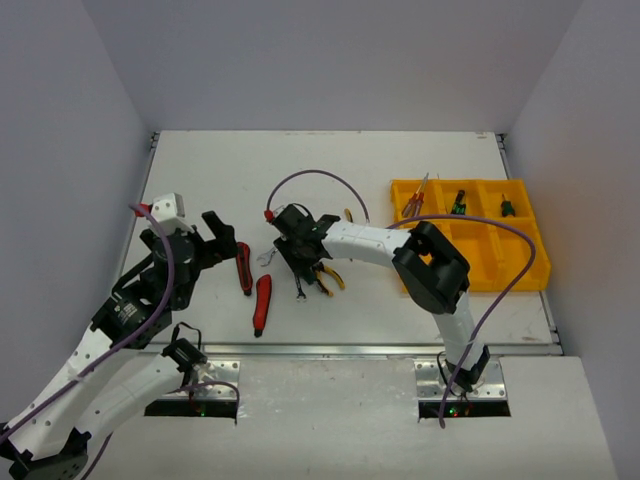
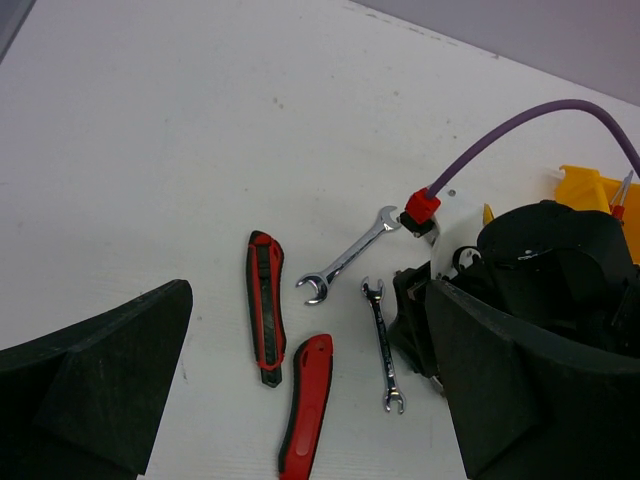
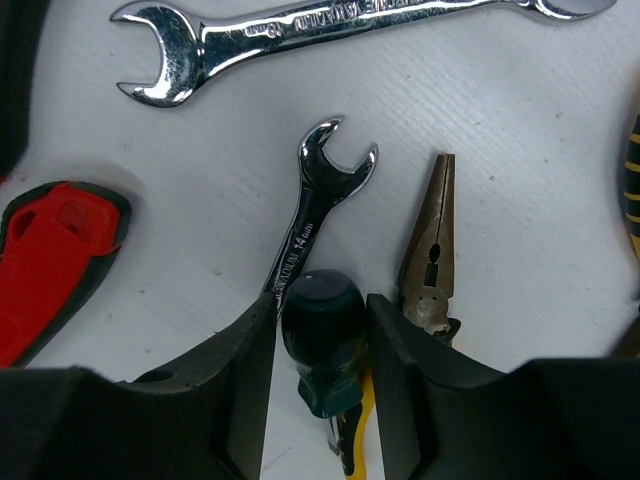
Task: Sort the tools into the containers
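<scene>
My right gripper (image 3: pixel 321 335) is closing on the dark green handle of a stubby screwdriver (image 3: pixel 322 318), which lies on the table over a yellow pliers handle. Needle-nose pliers (image 3: pixel 432 240) and a small wrench (image 3: pixel 316 205) flank it, with a larger wrench (image 3: pixel 330 25) beyond. From above, the right gripper (image 1: pixel 300 272) is low over this tool pile at the table's middle. My left gripper (image 2: pixel 310 315) hangs open above two red-black utility knives (image 2: pixel 265 320) (image 2: pixel 308 405), holding nothing. The yellow tray (image 1: pixel 540 268) stands at the right with a few tools in its back compartments.
Both wrenches (image 2: pixel 350 257) (image 2: pixel 383 345) lie between the knives and the right arm. A purple cable (image 1: pixel 320 177) arcs over the table behind the right wrist. White walls enclose the table on three sides.
</scene>
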